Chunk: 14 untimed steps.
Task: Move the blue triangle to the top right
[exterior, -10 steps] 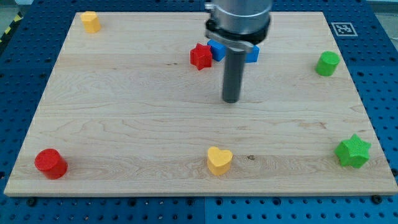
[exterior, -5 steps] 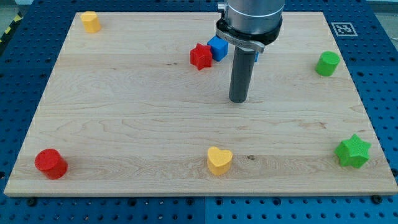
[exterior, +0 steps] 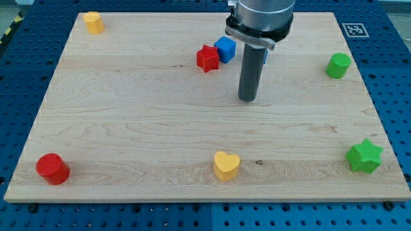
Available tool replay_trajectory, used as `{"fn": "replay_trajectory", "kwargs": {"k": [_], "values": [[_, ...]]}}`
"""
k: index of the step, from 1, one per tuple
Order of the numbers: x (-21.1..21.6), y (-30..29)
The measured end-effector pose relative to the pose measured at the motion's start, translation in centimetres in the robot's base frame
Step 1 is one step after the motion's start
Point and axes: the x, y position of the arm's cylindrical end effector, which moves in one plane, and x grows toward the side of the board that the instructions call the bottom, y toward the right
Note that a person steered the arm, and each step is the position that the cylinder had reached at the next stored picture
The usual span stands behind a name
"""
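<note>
Blue triangle (exterior: pixel 265 54): mostly hidden behind the rod near the board's top edge, just right of centre; only a blue sliver shows, so the shape is probably triangular but I cannot confirm it. A blue cube (exterior: pixel 225 49) sits just left of the rod, touching the red star (exterior: pixel 207 58).

My tip (exterior: pixel 248 100) rests on bare wood below those blocks, apart from all of them. No gripper; nothing held.

Handling, judged: small rigid plastic block, light, likely to slide easily and rotate if pushed off-centre. Push its lower-left face toward the top-right corner.

Writing: none legible; a black-and-white marker tag (exterior: pixel 354 29) at the top-right corner.
</note>
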Motion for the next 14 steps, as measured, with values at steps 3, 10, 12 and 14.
{"fn": "replay_trajectory", "kwargs": {"k": [3, 10, 12, 14], "values": [[-8.0, 0.0], [-13.9, 9.9], [-15.2, 10.6], [-17.5, 10.8]]}}
